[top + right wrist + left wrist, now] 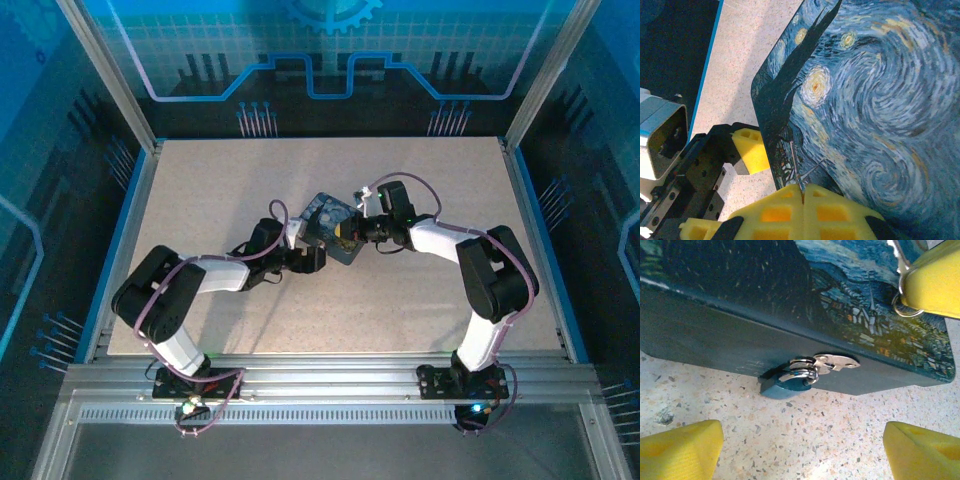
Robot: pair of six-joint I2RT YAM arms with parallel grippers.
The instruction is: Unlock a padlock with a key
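Left gripper (805, 456) is seen wide open, nothing held, pads (682, 452) low over table (850, 425), just in front of tin (730, 300) side wall. Between the pads' line, but apart from both, the padlock (784, 384) is hung from hasp (835, 361) on that wall, body down at the table. Keyhole is not seen; its facing cannot be told.

Right gripper (803, 196) is closed tight on the key (899, 262), ring (905, 305) dangling below, held above tin near its right end, well apart from padlock.

Risks, as judged:
- Padlock is loose on hasp; if pads are closed off-centre it may be swung aside or tin shoved across table.
- If pads are closed on hasp or shackle instead of body, lock is not steadied for insertion.
- Key is thin and pinched in soft pads; it may be twisted or slipped when pressed against lock.
- Keyhole is hidden and low, so key may be jammed on table or missed entirely.
- Ring may be snagged on tin edge or hasp on the way down.
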